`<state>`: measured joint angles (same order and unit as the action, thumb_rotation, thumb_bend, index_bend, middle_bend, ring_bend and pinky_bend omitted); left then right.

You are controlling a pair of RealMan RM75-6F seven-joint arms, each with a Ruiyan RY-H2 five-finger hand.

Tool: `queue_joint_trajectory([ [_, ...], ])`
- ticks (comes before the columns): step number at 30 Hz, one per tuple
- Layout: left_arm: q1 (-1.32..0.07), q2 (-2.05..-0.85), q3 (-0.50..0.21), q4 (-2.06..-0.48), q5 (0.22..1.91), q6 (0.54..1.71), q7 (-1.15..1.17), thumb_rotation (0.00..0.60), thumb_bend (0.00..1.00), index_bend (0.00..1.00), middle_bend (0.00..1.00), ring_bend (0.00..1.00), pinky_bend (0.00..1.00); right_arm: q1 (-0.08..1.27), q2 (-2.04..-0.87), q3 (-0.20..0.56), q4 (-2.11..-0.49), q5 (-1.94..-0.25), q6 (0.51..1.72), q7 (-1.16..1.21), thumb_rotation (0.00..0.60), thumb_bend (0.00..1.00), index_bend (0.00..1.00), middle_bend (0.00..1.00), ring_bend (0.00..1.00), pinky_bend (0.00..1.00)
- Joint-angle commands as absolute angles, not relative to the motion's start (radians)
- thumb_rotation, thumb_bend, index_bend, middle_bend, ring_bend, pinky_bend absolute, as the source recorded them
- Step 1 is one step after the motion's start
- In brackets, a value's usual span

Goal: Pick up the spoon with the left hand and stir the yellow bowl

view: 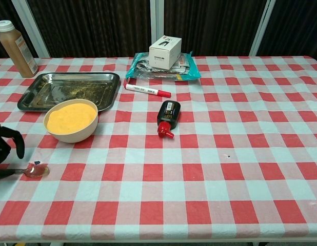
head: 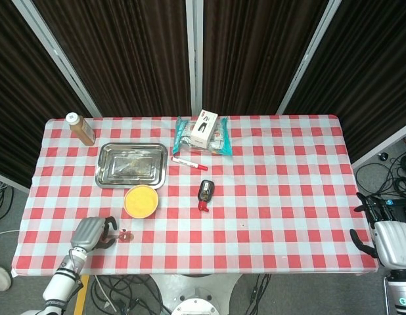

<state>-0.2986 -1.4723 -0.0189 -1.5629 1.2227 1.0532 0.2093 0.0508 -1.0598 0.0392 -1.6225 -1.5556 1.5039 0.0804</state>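
Note:
The spoon (head: 123, 235) lies flat near the table's front left corner; its bowl (view: 36, 170) points right and its handle runs left. My left hand (head: 91, 233) is down at the handle with its dark fingers (view: 8, 145) closing around it. The yellow bowl (head: 141, 201), filled with yellow-orange contents (view: 71, 118), stands just behind and to the right of the spoon. My right hand (head: 385, 237) hangs off the table's right edge, holding nothing; the chest view does not show it.
A steel tray (head: 102, 172) sits behind the bowl, with a brown bottle (head: 80, 128) at the back left. A red marker (view: 147, 90), a small black bottle with a red cap (view: 167, 116) and a white box on a teal packet (view: 165, 51) occupy the middle.

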Motion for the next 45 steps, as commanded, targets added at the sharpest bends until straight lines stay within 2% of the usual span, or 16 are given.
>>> queue_joint_trajectory([
  [1, -0.301, -1.473, -0.014, -1.569, 1.214, 1.048, 0.219, 0.6, 0.3, 0.55, 0.86, 0.89, 1.0, 0.05, -1.06, 0.039, -1.622, -1.555, 1.504, 0.081, 0.6, 0.3, 0.07, 0.34, 0.11, 0.21],
  [16, -0.308, -1.494, -0.007, -1.548, 1.171, 1.037, 0.231, 0.6, 0.35, 0.56, 0.86, 0.89, 1.0, 0.046, -1.058, 0.037, -1.625, -1.554, 1.51, 0.079, 0.6, 0.3, 0.07, 0.35, 0.11, 0.21],
  [26, -0.313, -1.497, -0.009, -1.535, 1.165, 1.038, 0.223, 0.6, 0.39, 0.6, 0.86, 0.89, 1.0, 0.047, -1.058, 0.038, -1.63, -1.552, 1.508, 0.074, 0.6, 0.3, 0.07, 0.35, 0.11, 0.21],
  [34, -0.308, -1.452, -0.015, -1.569, 1.183, 1.078, 0.229, 0.6, 0.4, 0.61, 0.86, 0.89, 1.0, 0.047, -1.055, 0.039, -1.635, -1.555, 1.512, 0.071, 0.6, 0.3, 0.07, 0.35, 0.11, 0.21],
  [40, -0.319, -1.388, -0.066, -1.614, 1.19, 1.12, 0.21, 0.6, 0.41, 0.61, 0.87, 0.89, 1.0, 0.047, -1.055, 0.04, -1.633, -1.556, 1.513, 0.072, 0.6, 0.3, 0.07, 0.35, 0.11, 0.21],
  [45, -0.365, -1.369, -0.135, -1.612, 1.172, 1.106, 0.191, 0.6, 0.41, 0.61, 0.87, 0.89, 1.0, 0.049, -1.052, 0.043, -1.634, -1.555, 1.513, 0.074, 0.6, 0.3, 0.07, 0.35, 0.11, 0.21],
])
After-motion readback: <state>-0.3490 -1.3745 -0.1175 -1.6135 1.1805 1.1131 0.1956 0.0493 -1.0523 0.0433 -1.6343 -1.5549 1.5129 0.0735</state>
